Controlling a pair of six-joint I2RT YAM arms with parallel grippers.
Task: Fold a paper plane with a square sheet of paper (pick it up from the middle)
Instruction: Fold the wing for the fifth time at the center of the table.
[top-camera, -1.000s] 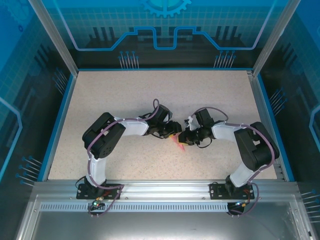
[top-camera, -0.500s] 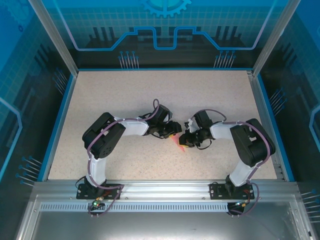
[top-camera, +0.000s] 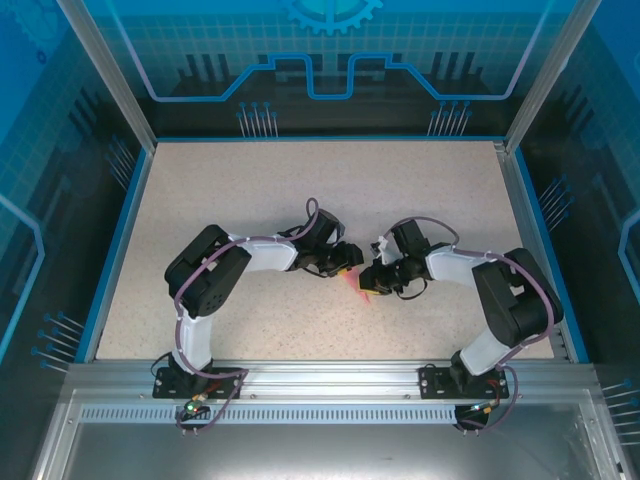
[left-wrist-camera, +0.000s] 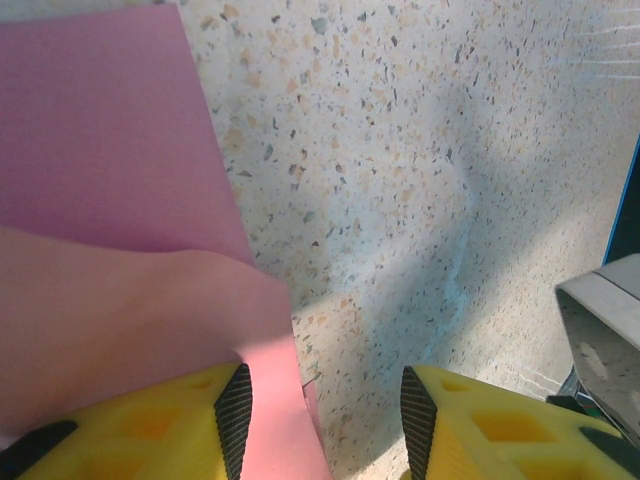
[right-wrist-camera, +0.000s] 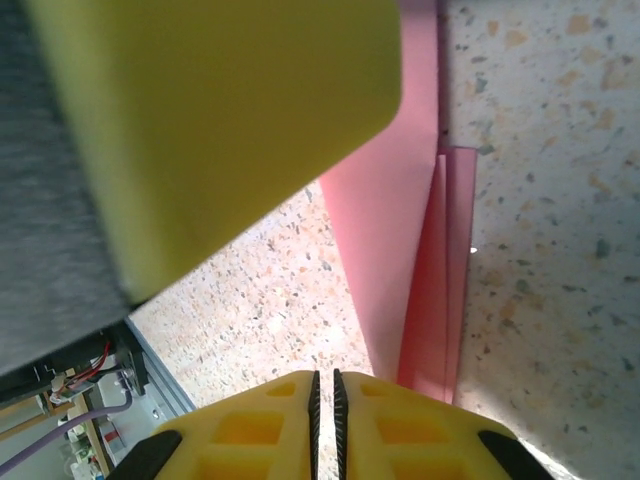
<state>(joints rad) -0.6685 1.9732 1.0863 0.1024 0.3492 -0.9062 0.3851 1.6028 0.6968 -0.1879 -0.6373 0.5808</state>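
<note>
Paper pink-red, creased into layers, left jaws apart over it, right jaws closed together

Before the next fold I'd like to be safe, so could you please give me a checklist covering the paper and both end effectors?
1. The paper is creased: ok, layered folds show.
2. The left end effector is open: ok, a paper edge lies in its gap.
3. The right end effector is closed: ok.
4. The right end effector pinches the paper: no.
5. Spacing between the end effectors: not ok, very tight.
</note>
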